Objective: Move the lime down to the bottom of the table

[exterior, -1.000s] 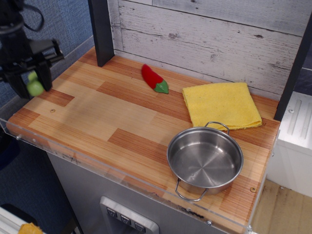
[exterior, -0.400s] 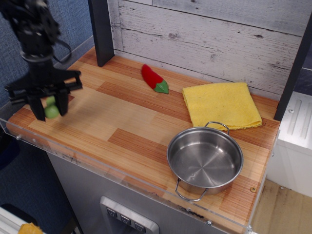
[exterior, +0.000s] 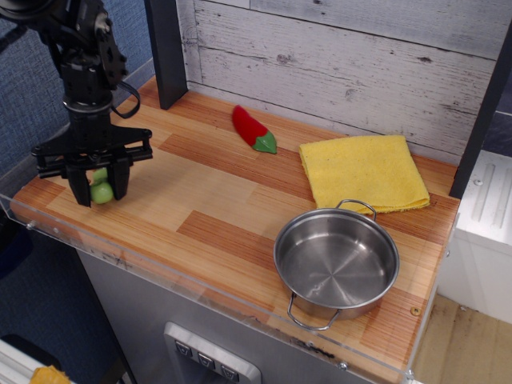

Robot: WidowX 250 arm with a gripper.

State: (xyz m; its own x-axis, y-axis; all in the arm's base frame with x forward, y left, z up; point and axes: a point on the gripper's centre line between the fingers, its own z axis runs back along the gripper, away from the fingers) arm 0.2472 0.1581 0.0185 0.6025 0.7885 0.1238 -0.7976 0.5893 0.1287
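The lime (exterior: 101, 188) is a small glossy light-green toy of two joined lobes. It sits between the two black fingers of my gripper (exterior: 99, 190), which is shut on it at the left end of the wooden table (exterior: 216, 208), low over the top near the front left corner. Whether the lime touches the wood cannot be told. The black arm rises above it to the upper left.
A red pepper with a green stem (exterior: 253, 130) lies at the back middle. A yellow cloth (exterior: 364, 172) lies at the back right. A steel pot (exterior: 336, 262) stands at the front right. A dark post (exterior: 166, 52) stands at the back left. A clear acrylic rim (exterior: 160, 268) edges the front.
My gripper has carried the lime from higher above the table's left end rightward and down, to low over the front left part of the table.
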